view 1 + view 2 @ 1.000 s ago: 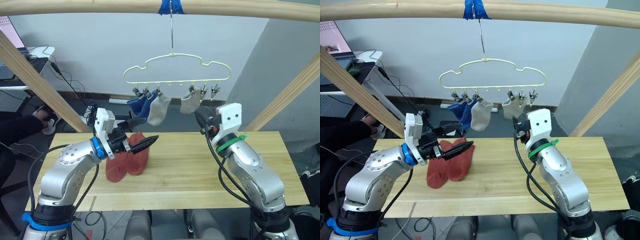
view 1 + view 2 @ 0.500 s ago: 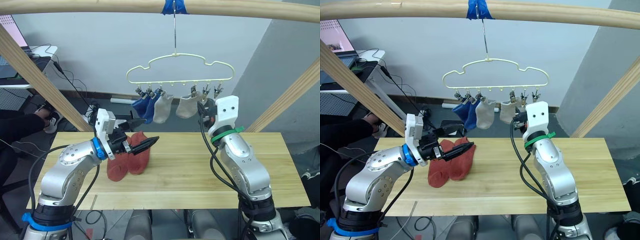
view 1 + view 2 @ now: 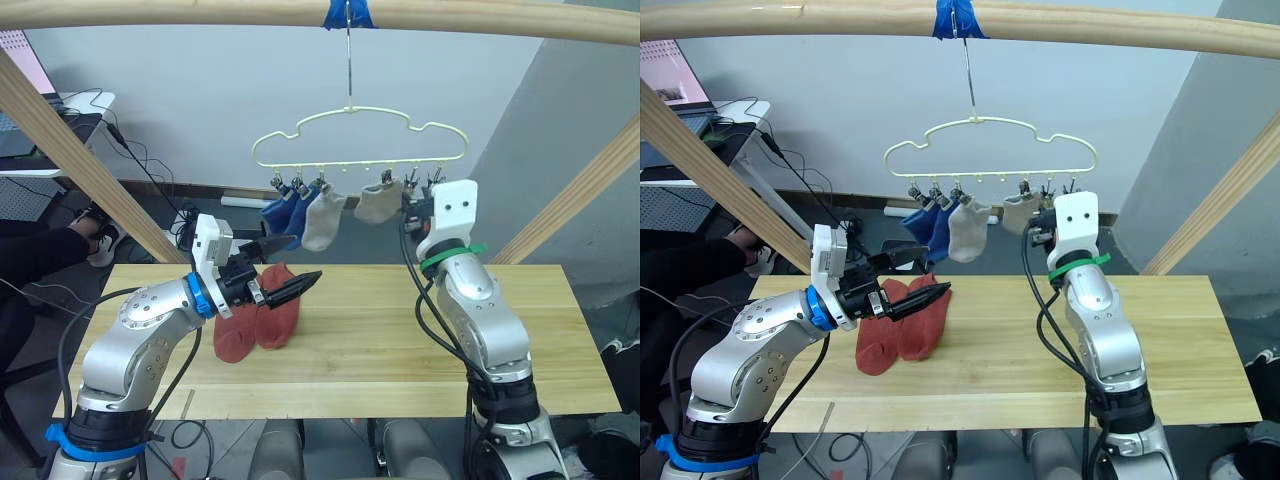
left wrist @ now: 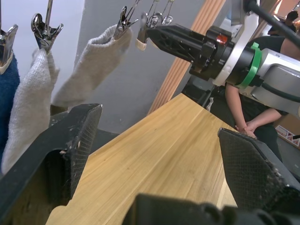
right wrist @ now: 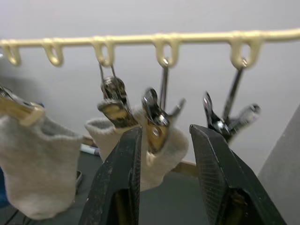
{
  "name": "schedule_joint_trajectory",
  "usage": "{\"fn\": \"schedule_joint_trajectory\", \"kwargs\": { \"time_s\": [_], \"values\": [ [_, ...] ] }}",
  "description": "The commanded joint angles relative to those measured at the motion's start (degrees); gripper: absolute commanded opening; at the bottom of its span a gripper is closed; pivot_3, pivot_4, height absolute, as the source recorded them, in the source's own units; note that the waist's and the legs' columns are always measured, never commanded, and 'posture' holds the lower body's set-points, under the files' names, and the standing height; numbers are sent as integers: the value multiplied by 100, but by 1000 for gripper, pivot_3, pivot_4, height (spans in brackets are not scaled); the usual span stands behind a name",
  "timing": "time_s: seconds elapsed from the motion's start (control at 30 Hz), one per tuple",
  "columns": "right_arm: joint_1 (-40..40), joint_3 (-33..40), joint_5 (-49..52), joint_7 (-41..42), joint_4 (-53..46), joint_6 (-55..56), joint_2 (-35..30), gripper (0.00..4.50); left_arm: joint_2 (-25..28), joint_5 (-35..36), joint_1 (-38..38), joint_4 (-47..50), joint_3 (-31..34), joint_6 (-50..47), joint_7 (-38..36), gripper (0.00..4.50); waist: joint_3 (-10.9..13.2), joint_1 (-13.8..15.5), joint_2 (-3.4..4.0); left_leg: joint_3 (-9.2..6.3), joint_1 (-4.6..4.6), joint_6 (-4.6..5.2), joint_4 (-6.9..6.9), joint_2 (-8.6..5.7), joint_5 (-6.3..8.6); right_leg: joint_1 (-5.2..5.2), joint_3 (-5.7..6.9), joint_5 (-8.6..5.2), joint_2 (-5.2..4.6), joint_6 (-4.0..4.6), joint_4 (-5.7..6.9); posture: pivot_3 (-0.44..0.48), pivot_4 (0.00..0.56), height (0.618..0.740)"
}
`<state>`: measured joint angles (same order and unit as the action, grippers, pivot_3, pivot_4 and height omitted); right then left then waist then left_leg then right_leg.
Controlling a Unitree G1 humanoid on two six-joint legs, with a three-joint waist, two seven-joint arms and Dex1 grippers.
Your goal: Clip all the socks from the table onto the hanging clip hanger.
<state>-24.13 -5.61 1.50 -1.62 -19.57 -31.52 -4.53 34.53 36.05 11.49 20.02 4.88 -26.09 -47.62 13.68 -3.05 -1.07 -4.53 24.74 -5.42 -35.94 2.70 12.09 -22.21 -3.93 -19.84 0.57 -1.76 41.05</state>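
**Right gripper at the clips – the grey sock may come loose**

The right gripper (image 5: 161, 187) stands with its two fingers apart, raised to the row of metal clips (image 5: 154, 117) under the clip hanger (image 3: 358, 135). Between the fingers I see one free clip in front of a light grey sock (image 5: 157, 150), and nothing is squeezed yet. The left gripper (image 3: 285, 290) is also spread open and empty – it hovers high above the two rust-red socks (image 3: 258, 320), which lie side by side on the table (image 3: 400, 330), toward its left half and nearer the far edge than the near one.

On the hanger, two blue socks (image 3: 285, 210) and another light grey sock (image 3: 320, 218) hang at the left part of the row; the grey one at the right gripper hangs tilted, held by one corner of its cuff.

My worry is this: the hanger swings free on a thin hook (image 3: 349, 60) from the pole, so if the right fingers push a clip sideways, the whole row will turn away and the fingers may close on the wrong clip. If they press the clip that holds the grey sock, it can open and the sock falls. A free clip (image 5: 225, 117) hangs just beside, easy to confuse.
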Motion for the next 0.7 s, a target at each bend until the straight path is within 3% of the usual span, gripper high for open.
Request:
{"fn": "schedule_joint_trajectory", "kwargs": {
  "time_s": [0.03, 0.7],
  "values": [
    [-141, 74, -54, -22, 26, 169, 84, 1680, -20, 106, 20, 196, 104, 4, 1, 4500, 0, 0, 0, 1, 0, 0, 0, 0, 0, 0, -1, 0, 0, 0, 0, 14, 205, 740],
    [-501, 147, -122, 26, 449, 473, 291, 1680, -28, 69, -114, 259, 107, 81, 47, 4500, -1, 8, 1, 0, -1, 0, -2, 0, 0, 0, 0, 1, 0, 1, 6, 37, 194, 740]
  ]
}}
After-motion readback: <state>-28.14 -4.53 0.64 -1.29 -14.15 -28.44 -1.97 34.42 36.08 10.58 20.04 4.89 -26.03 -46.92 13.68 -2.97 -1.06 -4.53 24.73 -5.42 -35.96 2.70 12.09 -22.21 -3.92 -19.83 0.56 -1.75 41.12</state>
